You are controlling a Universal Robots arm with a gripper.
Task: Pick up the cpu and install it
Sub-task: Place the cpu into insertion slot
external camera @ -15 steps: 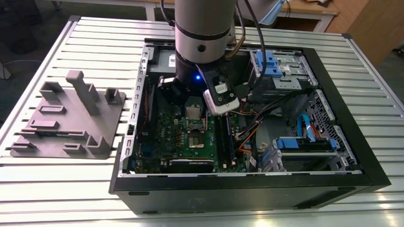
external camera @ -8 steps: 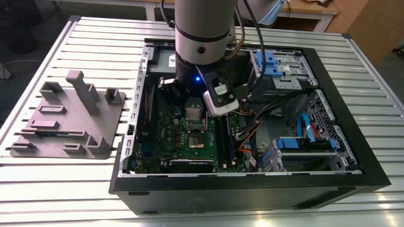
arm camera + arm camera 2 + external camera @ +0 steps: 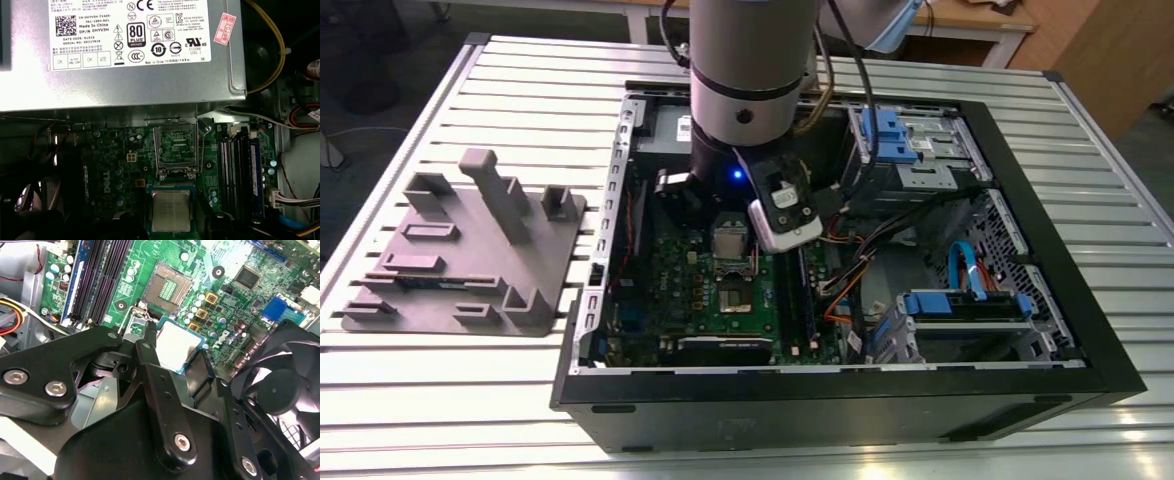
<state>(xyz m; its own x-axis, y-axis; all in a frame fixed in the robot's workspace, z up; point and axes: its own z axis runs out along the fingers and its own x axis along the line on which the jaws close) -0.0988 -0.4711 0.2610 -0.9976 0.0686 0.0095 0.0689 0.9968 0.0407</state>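
Observation:
The cpu point(image 3: 178, 344), a small silvery square chip with a pale green edge, hangs tilted just above the green motherboard point(image 3: 235, 300). My gripper point(image 3: 175, 360) is shut on it, with one black finger point(image 3: 149, 347) on each side. The empty socket point(image 3: 167, 287) lies beside the chip with its contacts exposed and its retaining frame swung open. In the first wrist view the cpu point(image 3: 171, 210) sits close to the socket point(image 3: 175, 145). In the exterior view the arm point(image 3: 744, 100) reaches down into the open computer case point(image 3: 854, 400) over the board.
A large grey box with a white label point(image 3: 125, 75) borders the board. Long black memory sticks point(image 3: 105, 280) run beside the socket. A black fan point(image 3: 280, 390) is close to the gripper. Blue drive cages point(image 3: 901, 140) and cables fill the case at the exterior view's right. A grey fixture point(image 3: 467, 250) lies on the slatted table.

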